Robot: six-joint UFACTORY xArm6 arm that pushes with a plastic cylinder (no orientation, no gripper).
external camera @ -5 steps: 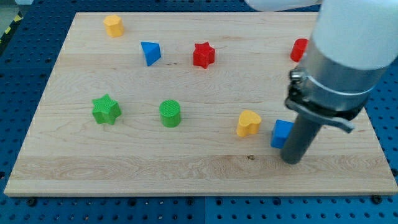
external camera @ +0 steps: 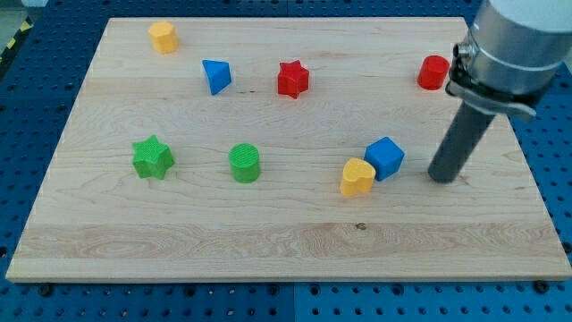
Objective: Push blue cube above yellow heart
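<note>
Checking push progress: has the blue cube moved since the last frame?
Yes. The blue cube went up-left, from the yellow heart's right to its upper right, touching it. My tip is right of it.

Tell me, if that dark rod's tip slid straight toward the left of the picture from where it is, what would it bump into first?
Probably the blue cube: my tip sits just to its right, apart from it. The yellow heart lies just beyond, against the cube.

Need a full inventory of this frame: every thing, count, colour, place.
blue cube: 1, blue, right of centre, touching yellow heart's upper right
yellow heart: 1, yellow, right of centre
red star: 1, red, top centre
blue triangular block: 1, blue, top, left of star
yellow block: 1, yellow, top left
red block: 1, red, top right
green star: 1, green, left
green cylinder: 1, green, centre-left
board: 1, wood
my tip: 1, dark, right of cube, apart
</note>
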